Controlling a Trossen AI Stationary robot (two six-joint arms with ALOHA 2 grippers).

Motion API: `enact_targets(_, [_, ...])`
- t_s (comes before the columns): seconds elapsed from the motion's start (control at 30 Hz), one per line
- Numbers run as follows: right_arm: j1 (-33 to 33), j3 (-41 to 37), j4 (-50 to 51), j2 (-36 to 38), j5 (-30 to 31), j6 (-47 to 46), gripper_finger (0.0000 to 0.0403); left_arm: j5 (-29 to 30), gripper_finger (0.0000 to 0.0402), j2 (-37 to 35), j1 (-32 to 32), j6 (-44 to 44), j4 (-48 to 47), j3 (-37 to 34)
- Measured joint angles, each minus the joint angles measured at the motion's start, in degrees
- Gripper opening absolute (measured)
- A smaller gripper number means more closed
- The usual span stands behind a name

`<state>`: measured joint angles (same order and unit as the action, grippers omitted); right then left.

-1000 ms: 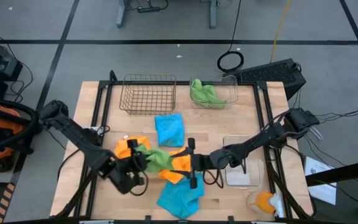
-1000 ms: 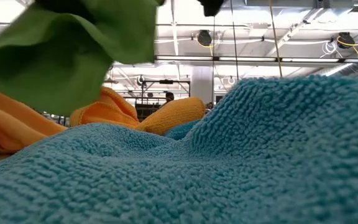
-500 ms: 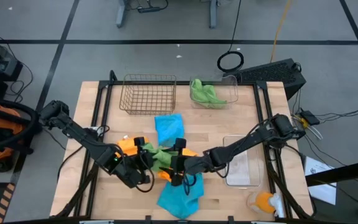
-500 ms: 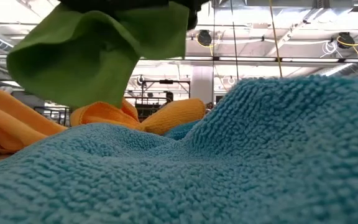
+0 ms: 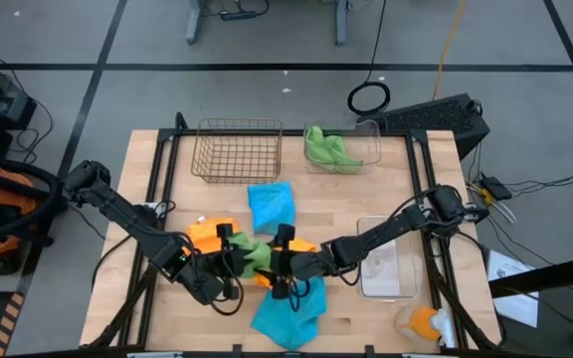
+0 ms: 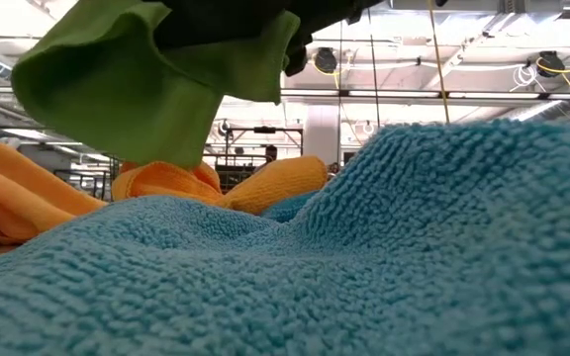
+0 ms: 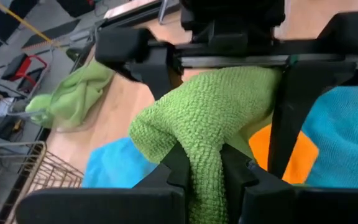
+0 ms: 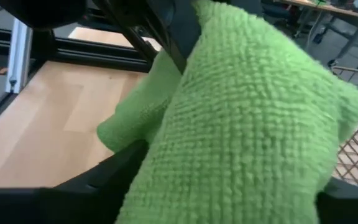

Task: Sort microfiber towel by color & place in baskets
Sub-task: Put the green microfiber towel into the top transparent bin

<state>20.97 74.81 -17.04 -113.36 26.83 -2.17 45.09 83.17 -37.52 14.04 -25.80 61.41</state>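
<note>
Left end effector (image 7: 205,169) pinching green towel (image 7: 211,109) — lifted

Bright, even overhead light with soft shadows; both wrist views blur close up

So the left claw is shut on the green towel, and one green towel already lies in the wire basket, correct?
Not quite. The left claw is shut on the green towel, but the other green towel lies in the clear bin; the wire basket is empty, as the high view shows.
</note>
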Motion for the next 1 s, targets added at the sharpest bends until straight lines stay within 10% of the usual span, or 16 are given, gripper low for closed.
enact_targets(0.37, [0.0, 0.0, -0.3, 0.0, -0.1, 2.5, 0.0014, 0.1, 0.0043, 0.0, 0.0, -0.9, 1.4, 0.0])
enact_targets(0.73, [0.0, -0.1, 6.0, 2.0, -0.1, 3.4, 0.0004, -1.2, 0.0160, 5.6, 0.0, 2.0, 3.0, 0.1])
enact_targets(1.0, [-0.9, -0.1, 13.6, 7.1, 0.4, 3.9, 0.0003, 9.9, 0.0279, 4.9, -1.0, 1.9, 1.7, 0.1])
